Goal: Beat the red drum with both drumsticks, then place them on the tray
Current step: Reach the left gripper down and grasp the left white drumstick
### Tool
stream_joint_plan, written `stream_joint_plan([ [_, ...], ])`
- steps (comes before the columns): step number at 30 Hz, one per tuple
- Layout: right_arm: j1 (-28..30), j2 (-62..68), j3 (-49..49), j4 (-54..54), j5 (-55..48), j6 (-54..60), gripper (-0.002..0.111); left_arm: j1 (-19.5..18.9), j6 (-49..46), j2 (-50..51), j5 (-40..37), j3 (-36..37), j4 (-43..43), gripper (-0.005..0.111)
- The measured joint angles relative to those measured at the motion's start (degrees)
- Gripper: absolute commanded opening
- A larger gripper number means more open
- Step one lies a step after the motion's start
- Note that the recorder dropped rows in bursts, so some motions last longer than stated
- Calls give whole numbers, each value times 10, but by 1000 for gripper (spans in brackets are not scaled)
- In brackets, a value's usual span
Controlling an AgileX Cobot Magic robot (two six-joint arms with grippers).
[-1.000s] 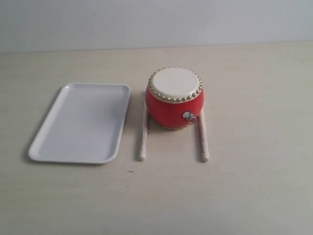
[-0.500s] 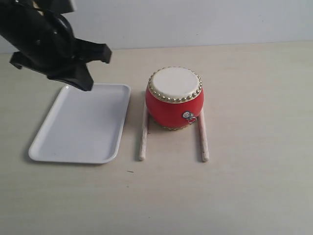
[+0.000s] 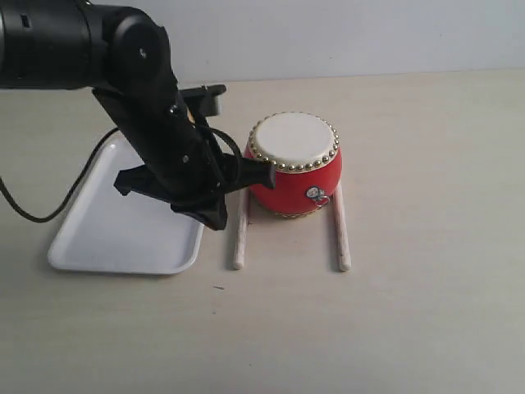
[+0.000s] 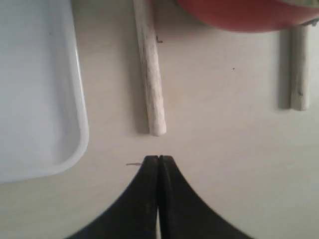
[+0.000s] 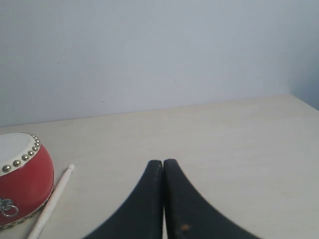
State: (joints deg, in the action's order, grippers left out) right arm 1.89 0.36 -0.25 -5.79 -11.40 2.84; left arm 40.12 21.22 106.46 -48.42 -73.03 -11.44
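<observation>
Drumsticks point(image 3: 239, 234) flank the red drum point(image 3: 293, 168); tray point(image 3: 98, 238) toward the table point(image 3: 410, 320) left edge; left gripper point(image 4: 158, 159) closed, empty, near one stick's end; right gripper point(image 5: 163, 163) closed too.

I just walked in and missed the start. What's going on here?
No drumming yet. The left gripper, fingers shut and empty, sits close to the end of one drumstick, between the tray and the red drum. The other drumstick lies on the table on the drum's far side. The right gripper is also shut and empty, apart from both sticks.
</observation>
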Motion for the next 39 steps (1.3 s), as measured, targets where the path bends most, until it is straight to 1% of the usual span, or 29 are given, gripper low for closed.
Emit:
stream_joint_plan([
  [3,0,0,0,0,0,0,0,10,0,12,8,0,-18,0],
  [6,0,0,0,0,0,0,0,16,-5,14,34,0,-41,0],
  [8,0,0,0,0,0,0,0,16,-6,15,54,0,-51,3],
  [11,0,0,0,0,0,0,0,16,16,20,72,-1,-51,12],
  [14,0,0,0,0,0,0,0,16,33,39,71,-3,-47,20],
  [19,0,0,0,0,0,0,0,16,41,94,19,-36,-46,40],
  [21,0,0,0,0,0,0,0,16,42,111,3,-52,-42,44],
  [24,0,0,0,0,0,0,0,16,42,122,-6,-78,-36,45],
  [27,0,0,0,0,0,0,0,16,49,124,-9,-102,-6,44],
  [33,0,0,0,0,0,0,0,16,69,126,-16,-108,43,44],
  [39,0,0,0,0,0,0,0,16,73,152,-25,-108,49,44],
])
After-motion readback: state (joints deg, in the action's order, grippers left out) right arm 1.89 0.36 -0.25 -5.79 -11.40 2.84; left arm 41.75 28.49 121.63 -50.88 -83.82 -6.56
